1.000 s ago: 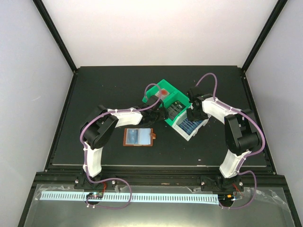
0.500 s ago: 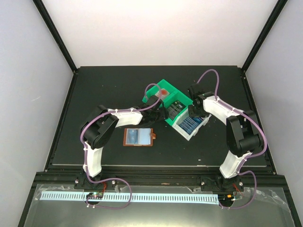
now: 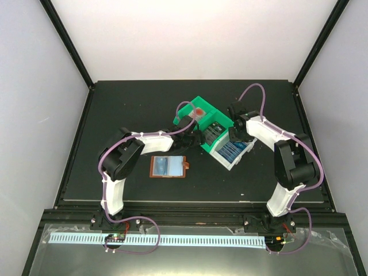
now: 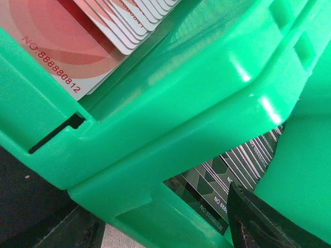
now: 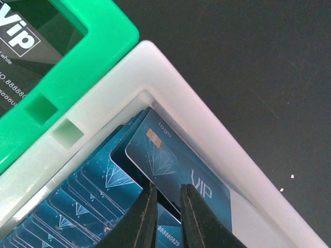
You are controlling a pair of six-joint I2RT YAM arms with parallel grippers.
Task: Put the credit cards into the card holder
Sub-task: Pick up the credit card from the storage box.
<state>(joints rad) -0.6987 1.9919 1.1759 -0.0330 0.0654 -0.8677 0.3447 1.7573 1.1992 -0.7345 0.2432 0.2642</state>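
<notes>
From above, the right arm has tucked in a little over the white bin (image 3: 229, 165) that touches the green bin (image 3: 211, 110) on its right. The right gripper (image 3: 234, 137) hangs over that bin. The left gripper (image 3: 194, 135) sits at the green bin's near-left edge. The card holder (image 3: 168, 167) lies apart from the green bin, nearer the arm bases, a blue card showing in it.

At the left wrist, the green bin's wall (image 4: 196, 93) fills the view, with red cards (image 4: 57, 41) and dark cards (image 4: 227, 175) inside. Both fingers show (image 4: 258, 222), wide apart, so the left gripper is open.

At the right wrist, the jaws of the right gripper (image 5: 168, 188) have narrowed almost together over a raised blue card (image 5: 176, 160). A pick looks underway, though I can't tell if it's gripped.
</notes>
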